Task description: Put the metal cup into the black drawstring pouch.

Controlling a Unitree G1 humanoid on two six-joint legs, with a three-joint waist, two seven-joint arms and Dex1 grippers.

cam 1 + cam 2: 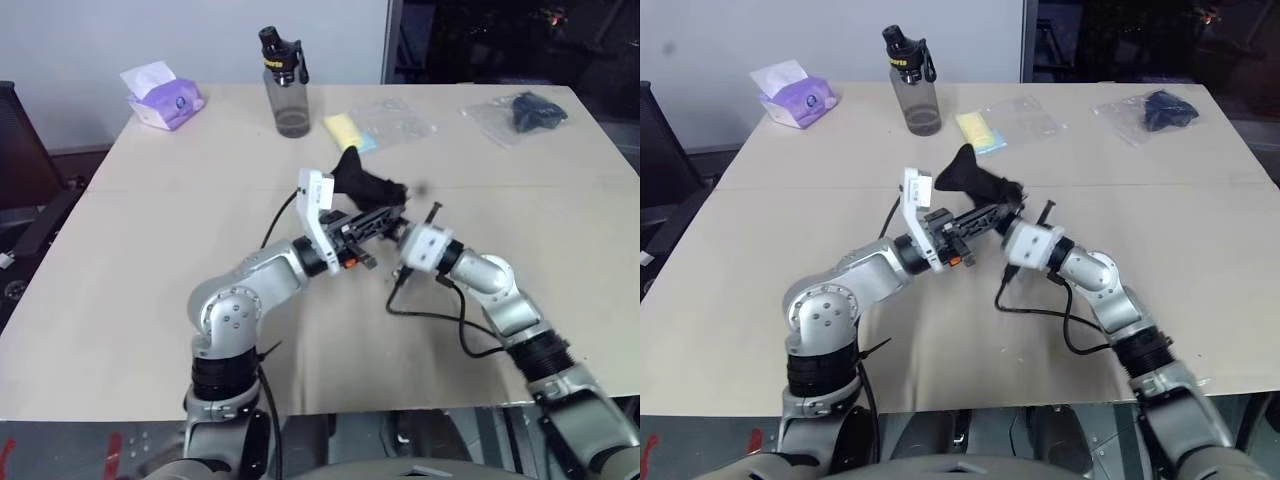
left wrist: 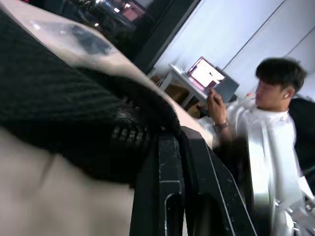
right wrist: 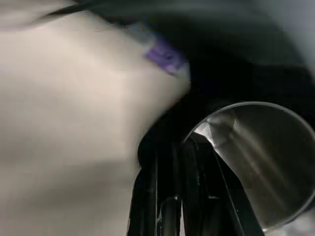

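My left gripper (image 1: pixel 393 216) is shut on an edge of the black drawstring pouch (image 1: pixel 362 180) and holds it above the middle of the table. In the left wrist view the pouch's dark fabric (image 2: pixel 74 98) bunches just beyond the closed fingers (image 2: pixel 170 162). My right gripper (image 1: pixel 402 234) comes in from the right, close under the pouch. In the right wrist view it is shut on the rim of the metal cup (image 3: pixel 261 167), whose shiny inside faces the camera. From the head views the cup is hidden behind the grippers and the pouch.
At the far side of the table (image 1: pixel 150 260) stand a grey bottle with a black cap (image 1: pixel 286 90) and a purple tissue pack (image 1: pixel 163 97). A yellow item in clear plastic (image 1: pixel 352 130) and a dark item in a clear bag (image 1: pixel 527 112) lie farther right. A seated person (image 2: pixel 268 113) shows beyond the table.
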